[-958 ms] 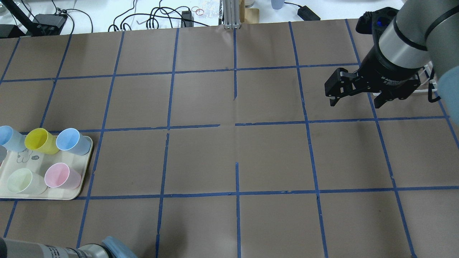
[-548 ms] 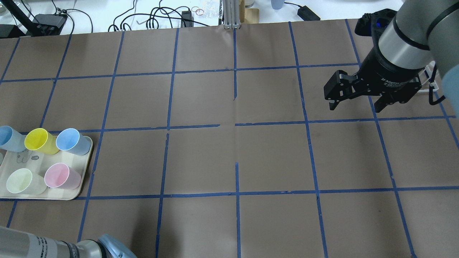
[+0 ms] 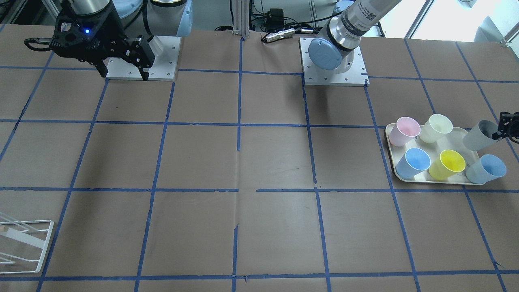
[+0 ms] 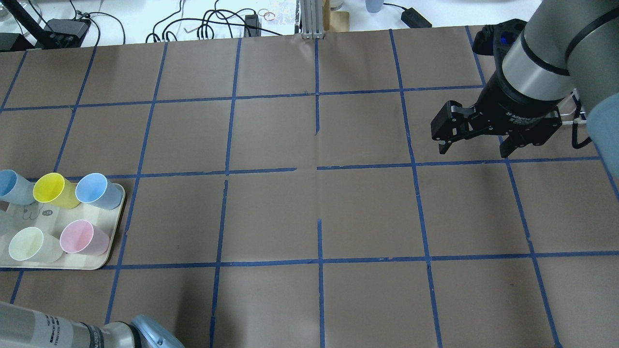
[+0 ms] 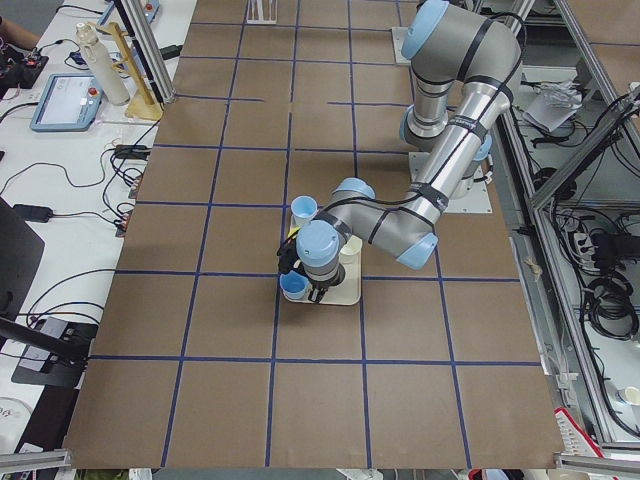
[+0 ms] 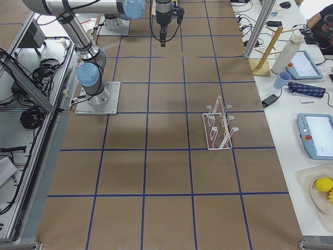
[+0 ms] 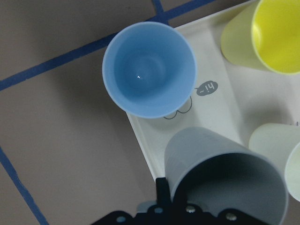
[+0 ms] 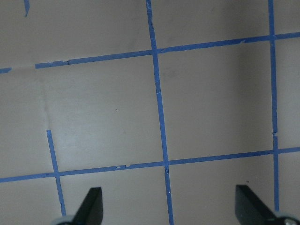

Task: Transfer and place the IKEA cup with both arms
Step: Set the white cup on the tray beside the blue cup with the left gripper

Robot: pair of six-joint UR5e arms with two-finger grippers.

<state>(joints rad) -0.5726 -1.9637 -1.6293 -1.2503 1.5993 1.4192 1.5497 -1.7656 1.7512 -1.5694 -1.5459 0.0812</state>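
Observation:
The pale grey IKEA cup (image 3: 480,134) is tilted and held above the far right end of the cream tray (image 3: 399,177). My left gripper (image 3: 509,128) is shut on its rim at the view's right edge. The left wrist view shows the cup (image 7: 220,173) close under the camera, over the tray (image 7: 220,108). The left gripper is outside the overhead view. My right gripper (image 4: 472,151) is open and empty above the table's right side, far from the cup. It also shows in the front view (image 3: 124,76) and the right wrist view (image 8: 168,213).
Still on the tray are a pink cup (image 3: 405,129), a cream-yellow cup (image 3: 436,127), a blue cup (image 3: 415,160), a yellow cup (image 3: 448,162) and a second pale blue cup (image 3: 486,168). A white wire rack (image 3: 24,243) stands on the right arm's side.
The grey cup's edge at the overhead view's left border is now lower down. The right gripper has shifted slightly left and nearer, still open. The left arm's elbow has moved.

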